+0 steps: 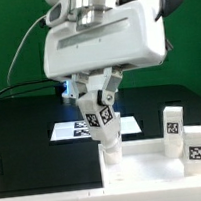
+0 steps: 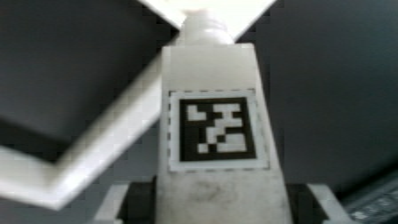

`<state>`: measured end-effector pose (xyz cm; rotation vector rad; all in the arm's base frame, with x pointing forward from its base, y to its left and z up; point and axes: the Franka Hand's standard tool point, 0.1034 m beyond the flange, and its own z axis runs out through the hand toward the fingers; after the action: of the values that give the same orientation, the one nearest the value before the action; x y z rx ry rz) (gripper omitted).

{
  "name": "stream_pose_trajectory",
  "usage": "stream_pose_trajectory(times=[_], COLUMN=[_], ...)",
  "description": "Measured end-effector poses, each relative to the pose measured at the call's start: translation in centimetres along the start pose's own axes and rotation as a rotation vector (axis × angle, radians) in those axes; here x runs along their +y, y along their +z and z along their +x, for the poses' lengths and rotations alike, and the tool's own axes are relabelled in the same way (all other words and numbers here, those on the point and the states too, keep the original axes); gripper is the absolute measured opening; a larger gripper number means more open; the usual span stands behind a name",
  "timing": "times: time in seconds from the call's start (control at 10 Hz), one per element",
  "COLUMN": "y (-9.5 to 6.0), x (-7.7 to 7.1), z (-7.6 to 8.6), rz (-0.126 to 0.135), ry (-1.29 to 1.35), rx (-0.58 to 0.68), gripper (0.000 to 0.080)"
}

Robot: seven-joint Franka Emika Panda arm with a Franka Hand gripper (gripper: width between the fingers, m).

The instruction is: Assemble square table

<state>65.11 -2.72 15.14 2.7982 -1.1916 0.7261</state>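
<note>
A white table leg [image 1: 108,128] bearing a black-and-white tag is held tilted over the near corner of the square tabletop [image 1: 156,165], which lies flat at the front edge of the counter [image 1: 21,132]. The leg's lower end [image 1: 112,155] appears to be still in the air above the top's corner. In the wrist view the same leg [image 2: 215,110] fills the middle of the picture, its tag facing the camera, with the top's pale edge [image 2: 71,170] seen beside it against the dark counter.

The gripper [image 1: 102,100] is clenched on the leg, its fingers [image 2: 320,198] pressed against the leg's sides near the upper end.

Two further legs [image 1: 173,123] [image 1: 195,147] stand upright on the tabletop toward the exterior view's right, apart from each other and attached as far as can be seen. A fourth leg stands on the top, partly hidden behind the held leg. Behind the top, the marker board [image 1: 66,130] lies flat on the counter.

The assembly is judged to be at a late stage: the last leg is being fitted. The standing legs are already placed, and the held one is probably yet to be screwed home.
</note>
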Motion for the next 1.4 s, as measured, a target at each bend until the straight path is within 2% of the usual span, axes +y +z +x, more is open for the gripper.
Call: stream_pose_trajectory(times=[0.4, 0.6, 0.7, 0.9, 1.1, 1.3, 1.4], y=[0.5, 1.6, 2.1, 2.7, 2.8, 2.8, 2.9], x=[0.3, -0.5, -0.8, -0.7, -0.7, -0.6, -0.7], z=[-0.7, -3.0, -3.4, -3.8, -3.9, -3.9, -4.1], rz=[-0.004, -0.031, -0.045, -0.050, -0.049, -0.024, -0.022], ry=[0.024, -0.120, -0.221, -0.253, -0.256, -0.250, -0.251], rx=[-0.007, 0.007, 0.033, 0.067, 0.069, 0.104, 0.105], gripper=[0.0285, 0.0285, 0.0285, 0.0285, 0.0285, 0.0285, 0.0285])
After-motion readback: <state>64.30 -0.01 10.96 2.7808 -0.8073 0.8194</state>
